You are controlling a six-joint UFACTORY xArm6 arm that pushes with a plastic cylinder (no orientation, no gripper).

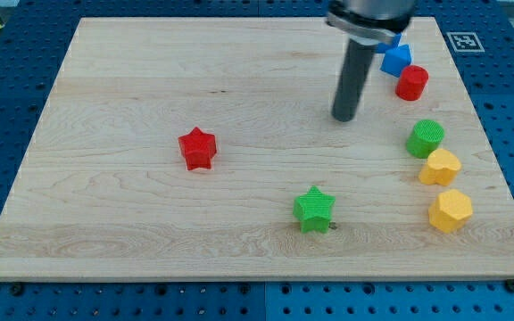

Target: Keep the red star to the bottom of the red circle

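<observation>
A: Where does the red star-shaped block (197,148) lie?

B: On the pale wooden table (132,80), left of the middle. Take it as the landmark. It lies flat, with bare wood all round it, touching nothing.

A: And the red circle?

B: The red round cylinder block (411,82) stands far to the view's right of the red star and higher in the view, near the table's upper right corner. So the star sits lower in the view than the circle, though well off to the left of it rather than straight beneath.

A: What is next to the circle?

B: A blue block (395,59), angular in shape, just up and left of it, very close or touching; it cannot be told which. The arm's dark housing partly covers another blue block behind that one.

A: The robot's tip?

B: The dark rod comes down from the view's top, and its tip (344,118) rests right of the red star and a little higher, well apart from it. It is nearer the red circle, but clear of that too.

A: Any claw?

B: None shows; the arm ends in the plain rod, so there is no spread or pinch to report.

A: The rest?

B: A green star-shaped block (314,209) lies down and right of the red star. Farther right, a green round block (426,137), then a yellow heart-like block (440,167), then a yellow hexagonal block (451,210), running downward along the table's right side.
</observation>
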